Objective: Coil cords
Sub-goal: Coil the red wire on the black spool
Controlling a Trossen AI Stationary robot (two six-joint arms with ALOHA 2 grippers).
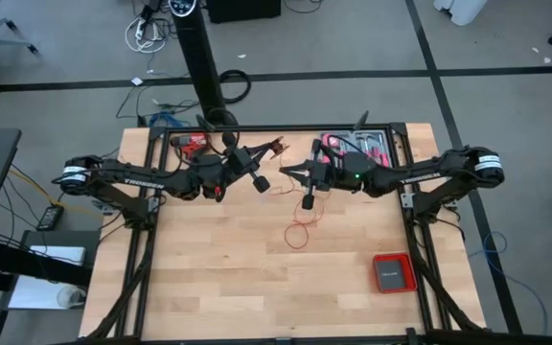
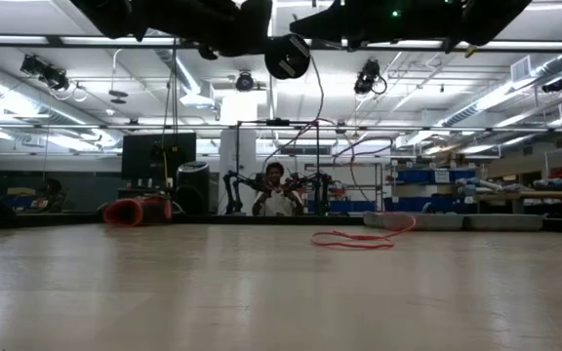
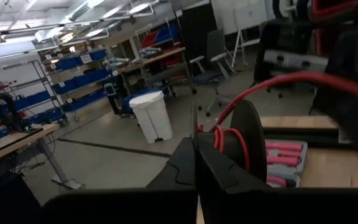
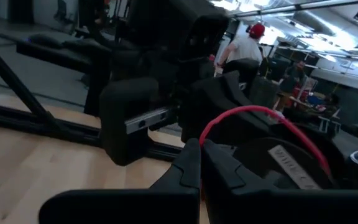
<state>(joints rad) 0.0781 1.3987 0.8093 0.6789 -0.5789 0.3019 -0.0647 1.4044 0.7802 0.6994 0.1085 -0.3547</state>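
Pale wooden table (image 1: 218,278) on grey floor; red cord (image 1: 299,233) loops at its middle, clamped right gripper pinching it above, left one holding its spool; shelving beyond

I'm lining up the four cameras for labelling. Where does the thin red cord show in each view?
High view: red cord loops on the table's middle, below the right gripper.
Low view: lying right of centre on the tabletop.
Left wrist view: wound on a dark spool past the left gripper.
Right wrist view: arching from the shut fingertips.
Shared landmark: the cord itself.
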